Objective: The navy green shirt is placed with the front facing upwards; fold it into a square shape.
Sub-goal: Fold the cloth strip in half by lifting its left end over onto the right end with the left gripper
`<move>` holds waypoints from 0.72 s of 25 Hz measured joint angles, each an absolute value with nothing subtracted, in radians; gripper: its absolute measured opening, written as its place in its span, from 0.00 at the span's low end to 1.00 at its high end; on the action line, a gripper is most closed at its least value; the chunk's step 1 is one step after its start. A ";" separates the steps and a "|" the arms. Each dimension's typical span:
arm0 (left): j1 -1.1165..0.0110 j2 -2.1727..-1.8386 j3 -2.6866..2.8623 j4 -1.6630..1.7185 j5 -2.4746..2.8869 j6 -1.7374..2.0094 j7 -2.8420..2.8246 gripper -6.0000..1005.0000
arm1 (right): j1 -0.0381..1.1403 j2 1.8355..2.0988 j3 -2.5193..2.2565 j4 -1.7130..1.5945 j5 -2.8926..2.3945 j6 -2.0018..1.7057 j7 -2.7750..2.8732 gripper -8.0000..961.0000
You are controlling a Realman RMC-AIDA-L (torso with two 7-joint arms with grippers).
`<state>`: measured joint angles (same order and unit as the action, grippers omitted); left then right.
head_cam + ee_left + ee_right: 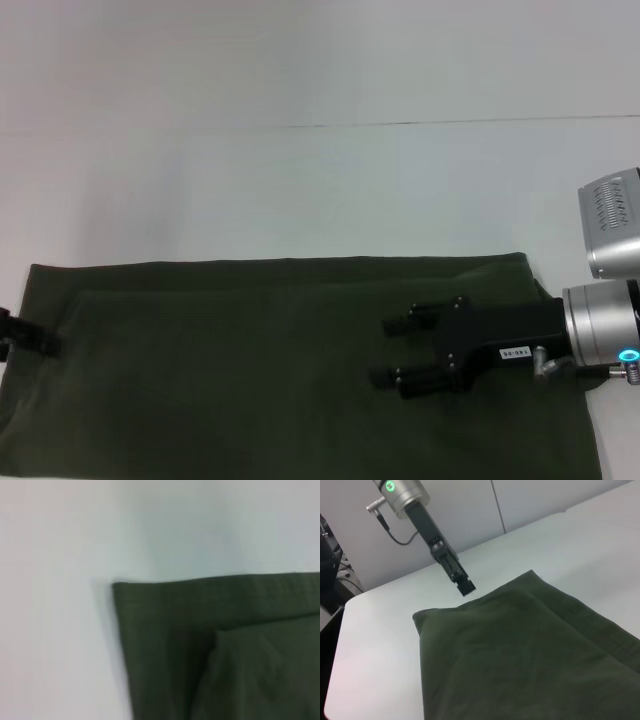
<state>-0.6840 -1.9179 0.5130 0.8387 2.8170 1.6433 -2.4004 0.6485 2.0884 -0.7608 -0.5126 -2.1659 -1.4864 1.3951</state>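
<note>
The dark olive-green cotton shirt (250,370) lies flat on the white table (300,190) as a long folded band, plain side up, no print showing; a second layer's edge runs just inside its far edge. At the shirt's left end, the left gripper (15,338) is black and only partly in view, at the cloth's edge; whether its fingers are parted or clamped cannot be told. In the right wrist view it points down at that end of the shirt (530,650). Over the shirt's right half, the black right gripper (400,350) reaches in from the right, its two fingers spread apart and holding nothing.
</note>
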 joint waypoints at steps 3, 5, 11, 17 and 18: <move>-0.686 -1.914 0.506 0.835 2.844 1.632 -2.411 0.83 | 0.647 2.089 -0.761 -0.512 -2.166 -1.486 1.396 0.85; -0.683 -1.917 0.519 0.835 2.853 1.623 -2.414 0.83 | 0.647 2.090 -0.761 -0.511 -2.166 -1.485 1.396 0.85; -0.679 -1.922 0.528 0.827 2.855 1.606 -2.410 0.83 | 0.648 2.090 -0.761 -0.510 -2.166 -1.482 1.410 0.85; -0.673 -1.926 0.543 0.825 2.856 1.597 -2.409 0.83 | 0.645 2.089 -0.761 -0.509 -2.166 -1.482 1.414 0.85; -0.672 -1.927 0.547 0.825 2.856 1.595 -2.410 0.83 | 0.645 2.089 -0.761 -0.509 -2.166 -1.482 1.414 0.85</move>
<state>-0.6722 -1.9268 0.5473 0.8249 2.8560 1.5949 -2.4098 0.6447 2.0892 -0.7608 -0.5093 -2.1659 -1.4817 1.4143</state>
